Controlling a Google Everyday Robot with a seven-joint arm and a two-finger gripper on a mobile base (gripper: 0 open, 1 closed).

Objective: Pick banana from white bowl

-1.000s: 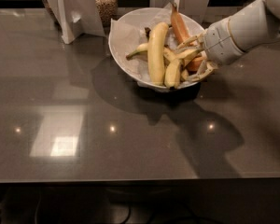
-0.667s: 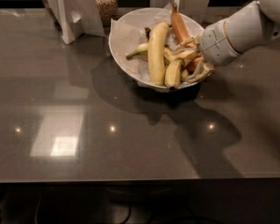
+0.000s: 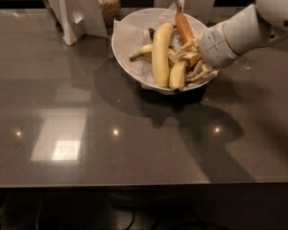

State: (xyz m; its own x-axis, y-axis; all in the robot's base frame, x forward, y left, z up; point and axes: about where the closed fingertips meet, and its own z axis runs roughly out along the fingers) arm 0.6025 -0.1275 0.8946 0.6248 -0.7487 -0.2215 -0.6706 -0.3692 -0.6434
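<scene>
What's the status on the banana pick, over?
Gripper inside white bowl, right side, down among the fruit. Large banana lying in bowl centre, not lifted. Shorter bananas crowd the gripper; jar and white stands behind bowl.

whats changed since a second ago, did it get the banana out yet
Barely anything. The arm has shifted a little left in the picture. The tool stays low at the right side of the white bowl, among the bananas. The long banana lies in the bowl where it was, not lifted, and the bowl has not shifted.
</scene>
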